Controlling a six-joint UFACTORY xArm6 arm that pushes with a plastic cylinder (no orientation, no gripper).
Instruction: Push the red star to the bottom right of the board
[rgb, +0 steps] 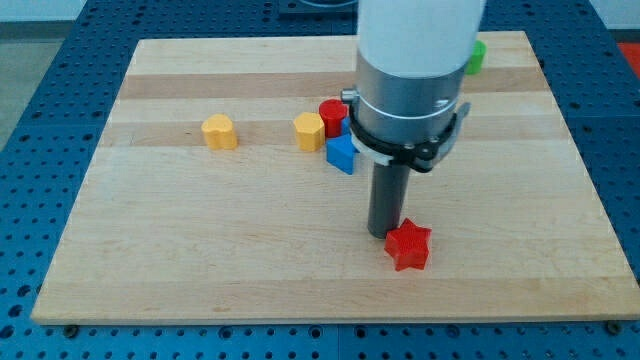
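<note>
In the camera view, my tip (384, 233) holds nothing (a bare rod has nothing to open or close) and sits touching the upper-left side of the red star (408, 246), low on the board (200, 260), right of centre. The star looks light, rigid and apt to spin; pushing squarely between two points should steer it best.

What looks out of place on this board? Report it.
Nothing stands out. The red star sits flat, undamaged, against my tip, near the view's bottom. The other blocks rest tidily on the wooden board; a green block is half hidden behind the arm.
</note>
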